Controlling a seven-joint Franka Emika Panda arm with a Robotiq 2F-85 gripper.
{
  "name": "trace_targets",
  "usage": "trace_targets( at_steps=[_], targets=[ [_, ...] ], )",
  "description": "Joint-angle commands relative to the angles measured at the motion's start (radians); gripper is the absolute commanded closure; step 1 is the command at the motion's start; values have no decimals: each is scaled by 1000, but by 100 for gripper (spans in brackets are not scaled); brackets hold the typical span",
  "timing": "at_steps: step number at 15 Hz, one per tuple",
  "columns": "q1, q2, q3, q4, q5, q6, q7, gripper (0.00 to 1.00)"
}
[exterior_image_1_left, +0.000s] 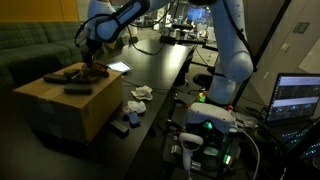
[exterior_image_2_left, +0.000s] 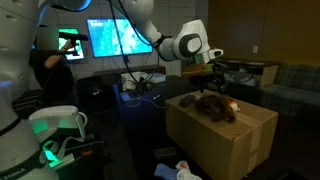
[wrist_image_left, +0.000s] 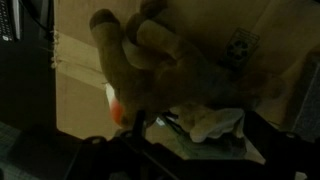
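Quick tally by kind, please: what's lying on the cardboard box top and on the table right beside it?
Brown plush toy: 1
Dark flat items: 3
White crumpled wads: 2
Blue item: 1
Total: 7

The arm (exterior_image_1_left: 232, 40) arched over to the left. Its pincer (exterior_image_1_left: 92, 60) pointed down, jaws fully open.

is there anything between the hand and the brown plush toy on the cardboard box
Nothing shows there. In an exterior view the hand hangs straight above the brown plush toy on the tan cardboard box, the short gap bare.
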Motion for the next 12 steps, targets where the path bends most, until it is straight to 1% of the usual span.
trace_targets(
  at_steps=[1,5,8,12],
  targets=[
    [-2,-13,13,53,7,-41,-18,0],
    [20,19,9,115,-11,-19,7,0],
    [34,61,15,181,-7,-26,5,0],
    [42,130,44,268,10,-27,-26,0]
  ],
)
